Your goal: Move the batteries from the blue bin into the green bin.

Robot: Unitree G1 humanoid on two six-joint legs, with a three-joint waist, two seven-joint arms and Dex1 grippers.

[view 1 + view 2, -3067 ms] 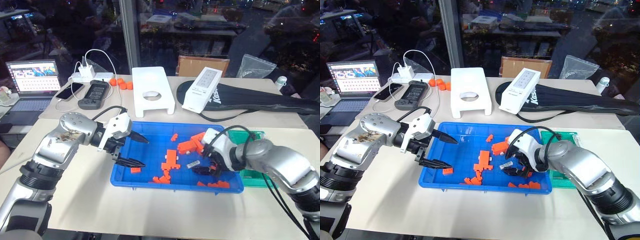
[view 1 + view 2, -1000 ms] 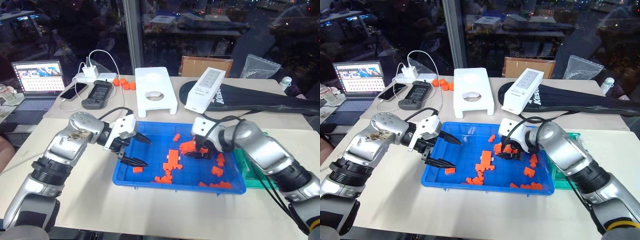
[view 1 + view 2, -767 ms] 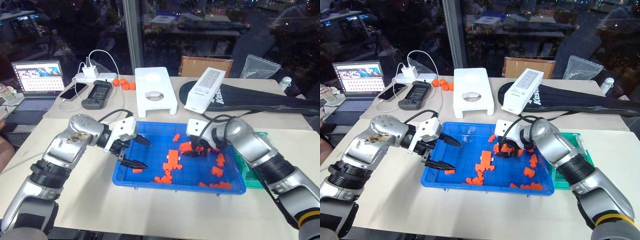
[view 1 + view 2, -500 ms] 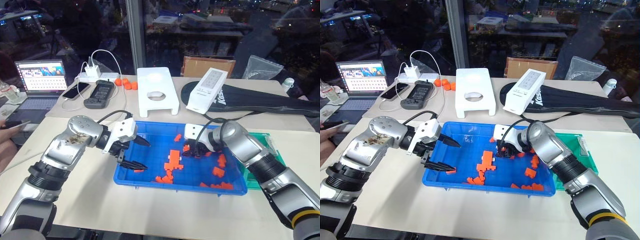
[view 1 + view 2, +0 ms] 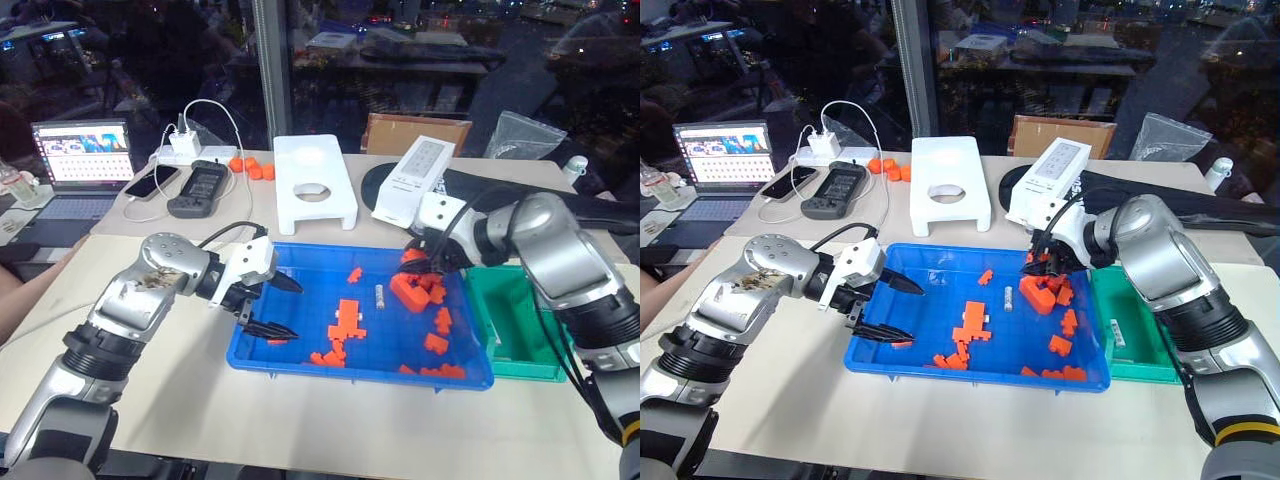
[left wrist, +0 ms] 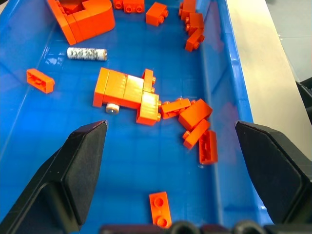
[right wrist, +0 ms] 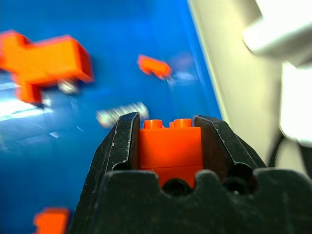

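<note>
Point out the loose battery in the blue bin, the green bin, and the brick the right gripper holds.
battery (image 5: 380,296), left eye view, mid-body.
green bin (image 5: 478,318), left eye view, near wall.
orange brick (image 7: 170,146), right wrist view, front face, between the right gripper's fingers.

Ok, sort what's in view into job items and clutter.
Job: battery lying in the blue bin; green bin; left claw, open; right claw, shut on an orange brick.
Clutter: loose orange bricks, white stand, laptop, phone.

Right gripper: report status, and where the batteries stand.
Right gripper shut on an orange brick, not a battery. Left gripper open above the blue bin. One battery lies in the blue bin, among orange bricks. Green bin unobstructed.
</note>
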